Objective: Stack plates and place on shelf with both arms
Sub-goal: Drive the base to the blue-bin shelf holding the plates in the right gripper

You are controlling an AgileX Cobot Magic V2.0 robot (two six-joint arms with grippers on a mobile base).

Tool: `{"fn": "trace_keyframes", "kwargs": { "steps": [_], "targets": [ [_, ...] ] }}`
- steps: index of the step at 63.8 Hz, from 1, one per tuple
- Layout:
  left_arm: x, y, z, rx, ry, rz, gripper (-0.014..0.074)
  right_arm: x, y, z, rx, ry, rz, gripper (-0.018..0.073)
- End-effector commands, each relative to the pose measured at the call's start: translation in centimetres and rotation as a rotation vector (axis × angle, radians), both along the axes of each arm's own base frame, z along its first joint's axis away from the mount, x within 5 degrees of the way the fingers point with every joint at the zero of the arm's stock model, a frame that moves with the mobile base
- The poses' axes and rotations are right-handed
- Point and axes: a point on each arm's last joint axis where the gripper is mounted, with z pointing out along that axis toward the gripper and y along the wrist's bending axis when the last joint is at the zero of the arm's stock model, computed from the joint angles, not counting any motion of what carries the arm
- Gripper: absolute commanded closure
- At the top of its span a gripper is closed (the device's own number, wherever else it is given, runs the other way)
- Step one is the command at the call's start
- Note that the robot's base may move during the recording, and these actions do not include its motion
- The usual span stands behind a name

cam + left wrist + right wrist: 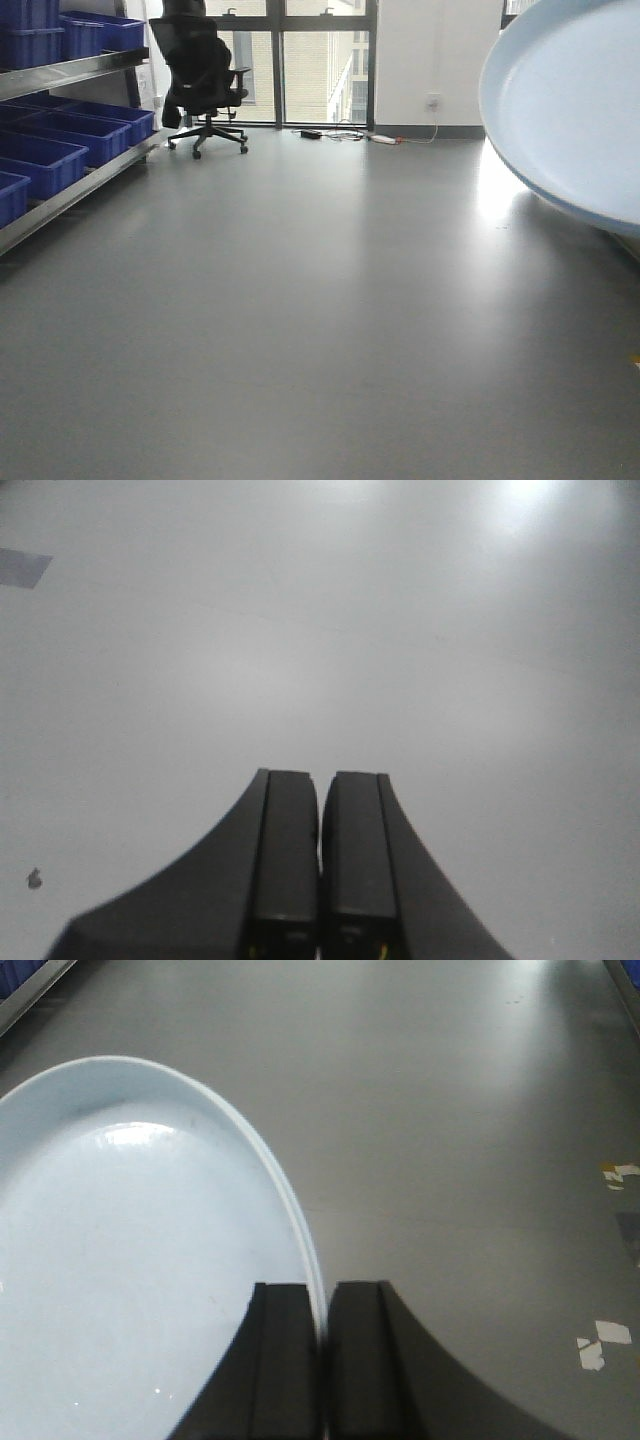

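The right pincer (pixel 322 1300) grips only the rim of the plate (pixel 130 1260), which spreads toward 9 o'clock in its wrist view and hangs tilted at 2 o'clock up front. So thin a hold could let it swivel or slip. The left pincer (pixel 320 780) is clenched on nothing. The shelf (pixel 70 70) stands at 9 o'clock, well apart across open floor (pixel 320 330). No second plate shows.

Daylight enters through the rear windows (pixel 305 60). You see it mirrored as a pale streak down the glossy floor (pixel 300 330), brightest beside the plate (pixel 570 110). Left wrist view: washed-out, soft, with the left gripper (pixel 322 790) dark and blurred. Right wrist view: dimmer, a small highlight on the plate, and the right gripper (pixel 325 1295) out of focus.
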Motion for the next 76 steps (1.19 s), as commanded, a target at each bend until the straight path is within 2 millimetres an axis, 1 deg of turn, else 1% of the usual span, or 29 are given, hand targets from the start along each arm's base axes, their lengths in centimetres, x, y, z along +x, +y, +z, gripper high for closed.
{"fn": "trace_keyframes", "kwargs": {
  "steps": [1,76],
  "targets": [
    [0.51,-0.10,1.59,-0.017,-0.104,-0.002,0.0510,0.30,-0.03,1.78,0.000,-0.126,-0.001,0.0536],
    [0.51,-0.10,1.59,-0.017,-0.104,-0.002,0.0510,0.30,-0.03,1.78,0.000,-0.126,-0.001,0.0536]
  ]
}}
